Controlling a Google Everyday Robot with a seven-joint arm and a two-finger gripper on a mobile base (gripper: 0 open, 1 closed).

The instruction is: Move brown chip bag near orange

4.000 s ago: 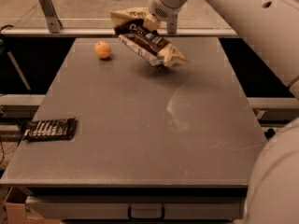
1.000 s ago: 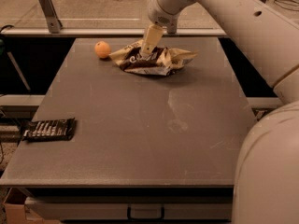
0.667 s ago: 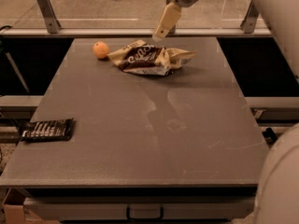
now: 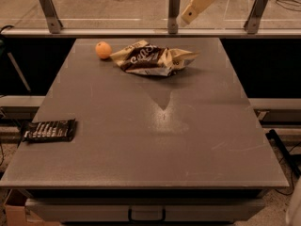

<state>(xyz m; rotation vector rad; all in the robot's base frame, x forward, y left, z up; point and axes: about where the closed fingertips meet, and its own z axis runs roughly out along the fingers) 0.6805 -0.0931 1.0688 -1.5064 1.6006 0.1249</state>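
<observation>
The brown chip bag (image 4: pixel 151 59) lies flat on the grey table (image 4: pixel 155 135) near its far edge, crinkled, dark brown and cream with white script. The orange (image 4: pixel 103 50) sits just left of the bag's left end, a small gap apart or barely touching. My gripper (image 4: pixel 192 14) is raised high above the table's far edge, up and to the right of the bag, holding nothing.
A flat black snack-bar wrapper (image 4: pixel 50 130) lies at the table's left edge near the front. A railing with metal posts (image 4: pixel 174 9) runs behind the table. A drawer handle (image 4: pixel 146 215) shows below the front edge.
The gripper carried the bag down beside the orange, let it go, then rose up and right away from it. The bag now rests on the table.
</observation>
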